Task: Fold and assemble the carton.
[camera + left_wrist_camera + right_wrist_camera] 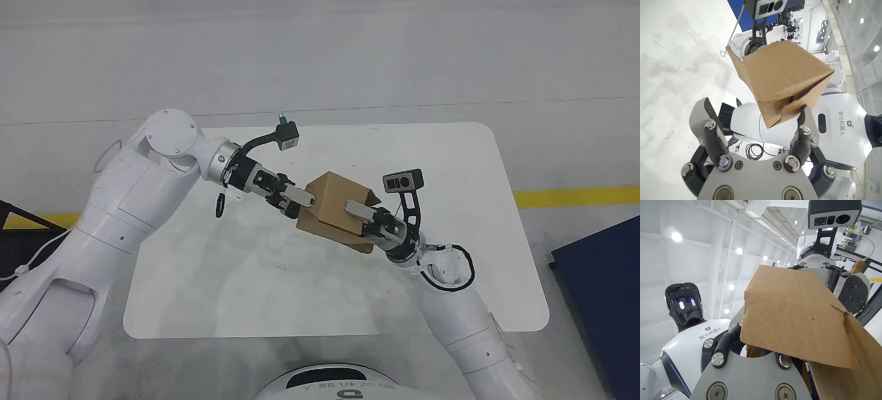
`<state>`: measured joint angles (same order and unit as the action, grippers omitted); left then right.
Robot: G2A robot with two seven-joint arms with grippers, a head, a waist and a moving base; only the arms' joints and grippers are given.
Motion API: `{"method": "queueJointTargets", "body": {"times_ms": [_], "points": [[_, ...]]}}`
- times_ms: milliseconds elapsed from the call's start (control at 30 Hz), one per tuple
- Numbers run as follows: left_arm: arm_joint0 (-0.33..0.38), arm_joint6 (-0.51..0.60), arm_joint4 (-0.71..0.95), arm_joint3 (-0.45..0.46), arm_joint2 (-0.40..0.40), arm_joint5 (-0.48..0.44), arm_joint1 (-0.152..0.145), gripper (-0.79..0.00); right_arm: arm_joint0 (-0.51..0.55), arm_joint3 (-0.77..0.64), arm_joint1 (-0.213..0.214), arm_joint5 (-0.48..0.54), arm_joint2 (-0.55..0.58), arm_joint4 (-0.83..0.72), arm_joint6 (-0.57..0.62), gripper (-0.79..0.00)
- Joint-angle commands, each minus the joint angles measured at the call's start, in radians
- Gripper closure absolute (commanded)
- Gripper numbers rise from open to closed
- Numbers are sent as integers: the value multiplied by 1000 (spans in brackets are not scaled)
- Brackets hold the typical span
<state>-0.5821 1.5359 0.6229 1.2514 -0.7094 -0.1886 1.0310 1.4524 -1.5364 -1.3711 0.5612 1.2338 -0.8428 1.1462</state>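
White table (200, 290), rounded corners, grey floor around it, yellow line on the floor at far right.

Carton (335, 205) is over mid-table, between the two arms and, by the wrist views, lifted off the surface. It is brown and squared up into a box shape, tilted with one corner pointing down.

Right claw (362, 215): at the carton's right end, one finger lying along the outside of a wall. Judged closed on that wall and carrying the load, since the other claw has no grip. A loose flap (829, 351) hangs across this end. Likely reason for the hold: one arm steadies the box in the air so the other can work the open end.

Left claw (297, 200): at the carton's left end, jaws spread wide, holding nothing. One fingertip (804, 115) touches the edge of the end flap (791, 109); the other finger (711, 111) stands free, well apart from the cardboard. That flap is part-folded, with a slit showing at its seam.

Judgement: end flaps not yet closed. Next move is probably to push that flap in. Risk: the box twists in the one-sided grip.
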Motion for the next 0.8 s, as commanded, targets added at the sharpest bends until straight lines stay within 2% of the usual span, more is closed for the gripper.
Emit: {"method": "queueJointTargets", "body": {"times_ms": [0,767], "points": [[0,0,-1,-2,1,-1,2,-742,-1,1,1,-1,-1,-2,3,0],[6,0,-28,-7,2,6,29,-742,-11,5,9,-1,-21,23,-25,0]]}}
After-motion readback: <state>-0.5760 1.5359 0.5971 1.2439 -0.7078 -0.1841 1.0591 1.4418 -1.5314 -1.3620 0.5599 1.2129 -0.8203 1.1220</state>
